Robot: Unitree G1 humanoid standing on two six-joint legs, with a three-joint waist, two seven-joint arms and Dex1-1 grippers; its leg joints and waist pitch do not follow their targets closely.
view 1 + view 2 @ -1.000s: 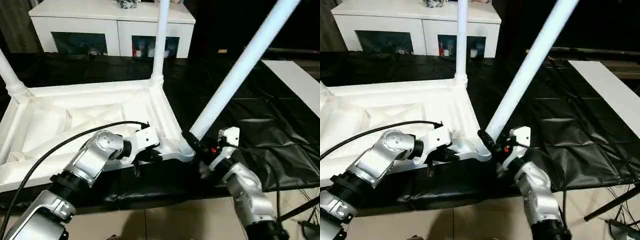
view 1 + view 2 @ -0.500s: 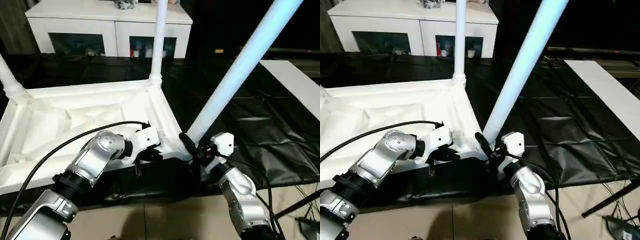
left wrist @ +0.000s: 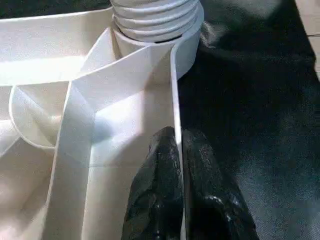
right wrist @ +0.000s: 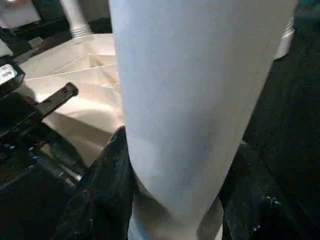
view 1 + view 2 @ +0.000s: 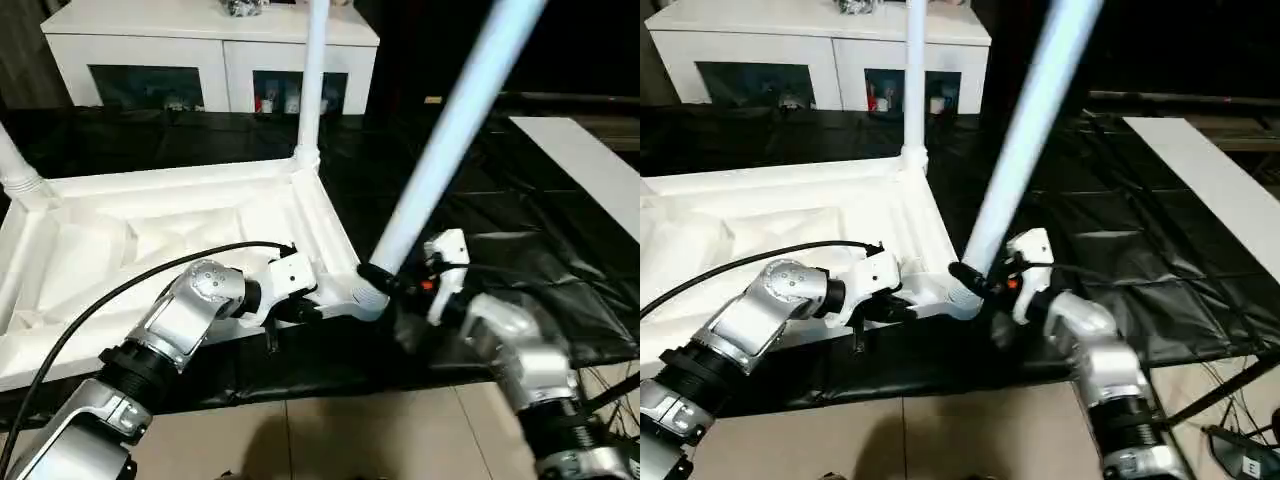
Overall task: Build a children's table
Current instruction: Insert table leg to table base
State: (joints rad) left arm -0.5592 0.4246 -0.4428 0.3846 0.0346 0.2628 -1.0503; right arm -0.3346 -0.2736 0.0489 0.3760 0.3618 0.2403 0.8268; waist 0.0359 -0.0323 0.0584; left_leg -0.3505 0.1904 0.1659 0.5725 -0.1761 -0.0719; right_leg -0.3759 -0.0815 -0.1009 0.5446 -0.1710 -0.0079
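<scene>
The children's table top (image 5: pixel 150 240) lies upside down on a black sheet, ribbed side up. One white leg (image 5: pixel 311 80) stands in its far right corner socket, and another leg (image 5: pixel 15 165) rises from the far left corner. My left gripper (image 5: pixel 300 310) is shut on the thin rim wall (image 3: pixel 175 100) near the front right corner, one finger (image 3: pixel 155 190) on each side. My right gripper (image 5: pixel 385 281) is shut on the lower end of a third leg (image 5: pixel 450 130), which leans up to the right out of the near right socket (image 5: pixel 362 297). Its fingers (image 4: pixel 100 195) flank the tube (image 4: pixel 190 100).
A white cabinet (image 5: pixel 210 50) with glass doors stands behind the work. A white board (image 5: pixel 590 165) lies on the black sheet (image 5: pixel 520 230) at the right. Tiled floor (image 5: pixel 330 440) runs along the near edge, with a stand's leg (image 5: pixel 1240 385) at the lower right.
My right forearm has swung out to the right, and the held leg now stands steeper, its top end nearer the middle. The left gripper keeps its place on the rim.
</scene>
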